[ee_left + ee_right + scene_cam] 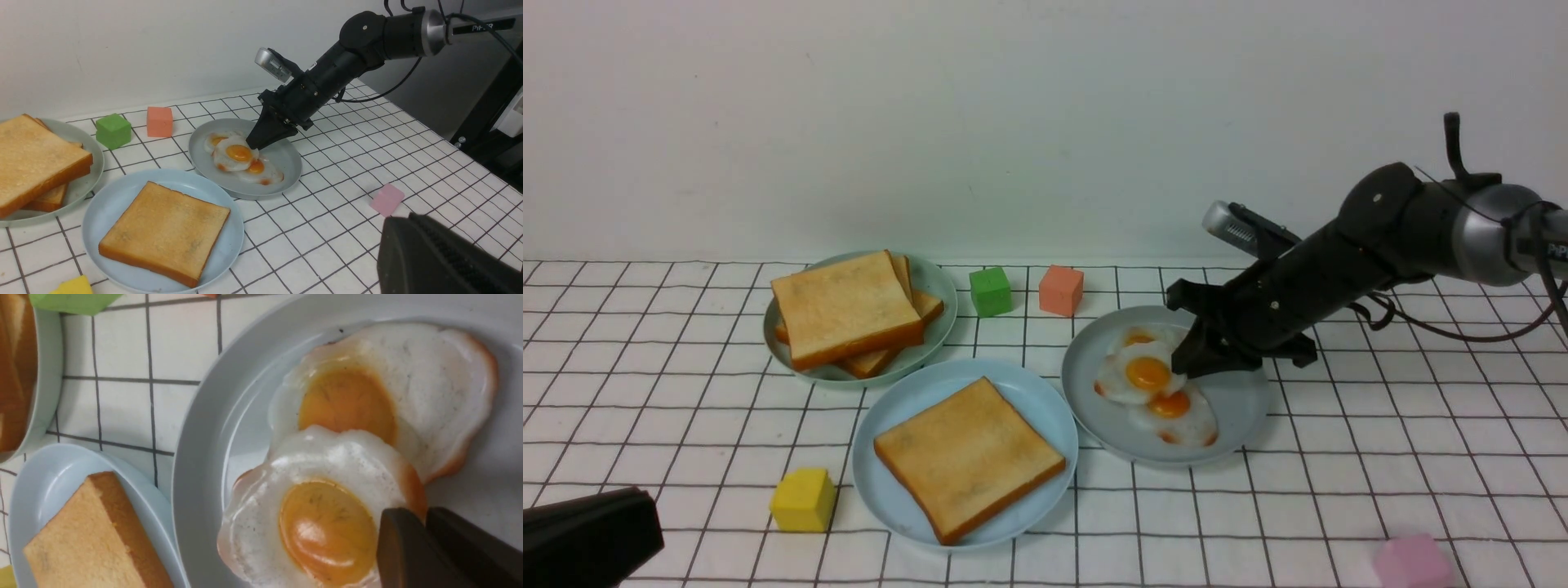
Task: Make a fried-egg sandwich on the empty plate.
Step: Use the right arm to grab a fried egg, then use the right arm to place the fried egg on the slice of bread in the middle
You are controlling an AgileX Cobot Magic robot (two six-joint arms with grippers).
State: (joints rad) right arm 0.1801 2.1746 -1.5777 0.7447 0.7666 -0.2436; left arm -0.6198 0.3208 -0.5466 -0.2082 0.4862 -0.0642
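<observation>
Front view showed one toast point(968, 457) on the blue plate point(907, 408). Right gripper point(1183, 369) pinched the top egg point(1139, 377) by its edge on the grey plate point(1241, 408); left gripper point(645, 527) was clenched. Egg and second toast point(845, 306) were not yet added.

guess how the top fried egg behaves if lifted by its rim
Probably rubbery, not stiff: the top fried egg has a thin wavy rim, so it may droop from the right gripper. Its glossy surface looks slippery, so a pinch could slide off. It overlaps the egg beneath and might drag it.
</observation>
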